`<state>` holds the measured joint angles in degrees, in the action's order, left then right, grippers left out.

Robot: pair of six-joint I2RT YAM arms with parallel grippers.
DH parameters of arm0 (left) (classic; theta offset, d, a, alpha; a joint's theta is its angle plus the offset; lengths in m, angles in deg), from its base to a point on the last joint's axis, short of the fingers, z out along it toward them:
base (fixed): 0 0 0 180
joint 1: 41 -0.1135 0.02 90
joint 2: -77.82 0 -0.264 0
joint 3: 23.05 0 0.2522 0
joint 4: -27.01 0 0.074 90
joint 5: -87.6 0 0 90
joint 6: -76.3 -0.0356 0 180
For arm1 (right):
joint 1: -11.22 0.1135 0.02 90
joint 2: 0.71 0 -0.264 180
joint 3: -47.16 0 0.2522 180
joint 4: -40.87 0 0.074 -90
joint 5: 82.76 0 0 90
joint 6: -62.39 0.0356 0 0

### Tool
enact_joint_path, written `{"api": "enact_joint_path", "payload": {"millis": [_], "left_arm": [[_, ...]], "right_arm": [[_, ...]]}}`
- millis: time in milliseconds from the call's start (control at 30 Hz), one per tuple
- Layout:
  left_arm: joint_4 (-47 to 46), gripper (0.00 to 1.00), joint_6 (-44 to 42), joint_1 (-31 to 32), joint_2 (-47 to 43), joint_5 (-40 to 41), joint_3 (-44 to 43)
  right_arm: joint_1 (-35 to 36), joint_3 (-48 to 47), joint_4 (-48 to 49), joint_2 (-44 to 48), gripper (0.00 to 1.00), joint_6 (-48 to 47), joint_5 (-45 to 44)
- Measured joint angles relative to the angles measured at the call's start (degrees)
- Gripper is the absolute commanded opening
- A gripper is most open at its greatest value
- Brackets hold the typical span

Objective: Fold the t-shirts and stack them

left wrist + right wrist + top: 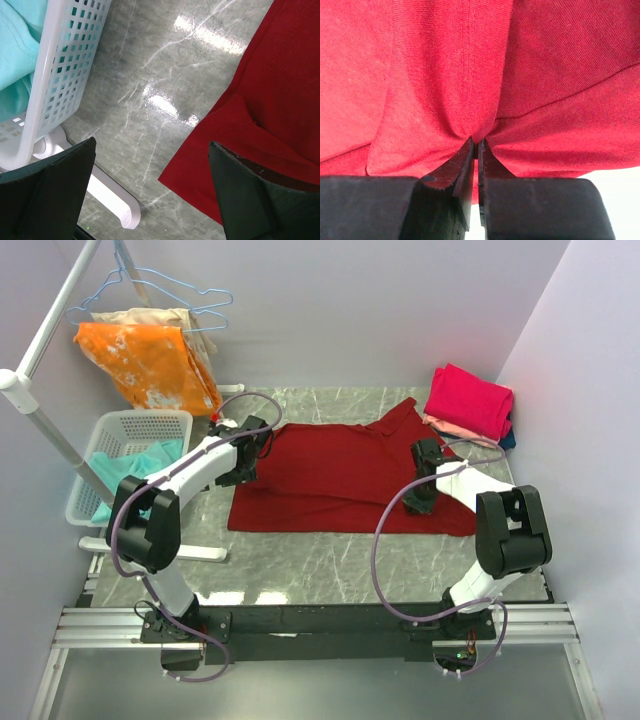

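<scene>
The maroon t-shirt (330, 475) lies spread flat across the middle of the marble table (300, 560), with one sleeve reaching toward the far right. The right end effector (476, 150) is down on the shirt's near-right part, its jaws all but closed and pinching a small ridge of the cloth between them. The left end effector (152, 155) hangs over the shirt's left edge with its jaws spread wide and nothing between them. At the far right sits a folded stack – a bright pink shirt (468, 400) on top, peach (450, 430) and dark blue (509, 438) showing beneath. Left of the table, a white basket (130, 425) holds a teal shirt (130, 465).
</scene>
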<state>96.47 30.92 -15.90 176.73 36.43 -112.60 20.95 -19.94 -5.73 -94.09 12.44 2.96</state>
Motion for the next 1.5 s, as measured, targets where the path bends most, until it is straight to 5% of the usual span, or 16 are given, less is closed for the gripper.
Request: {"api": "enact_joint_path", "payload": {"millis": [533,767,933,1067,1500], "left_arm": [[0.02,0.99,0.0,0.0,0.37,0.02,-0.13],[0.22,1.0,0.0,0.0,0.37,0.04,-1.03],[0.26,0.99,0.0,0.0,0.46,0.04,-1.07],[0.28,1.0,0.02,0.0,0.85,0.04,-1.18],[0.87,0.99,0.02,0.0,1.22,0.09,-1.4]], "right_arm": [[2.12,-12.63,-5.68,-0.2,0.13,-0.33,-2.21],[2.12,-14.86,-6.12,-2.89,0.36,-1.07,-2.16],[2.12,-14.86,-6.23,-3.52,0.22,-1.57,-2.14],[2.12,-14.86,-6.16,-3.65,0.0,-1.92,-2.08],[2.27,-17.16,-6.4,-7.52,0.0,-2.43,-1.42]]}}
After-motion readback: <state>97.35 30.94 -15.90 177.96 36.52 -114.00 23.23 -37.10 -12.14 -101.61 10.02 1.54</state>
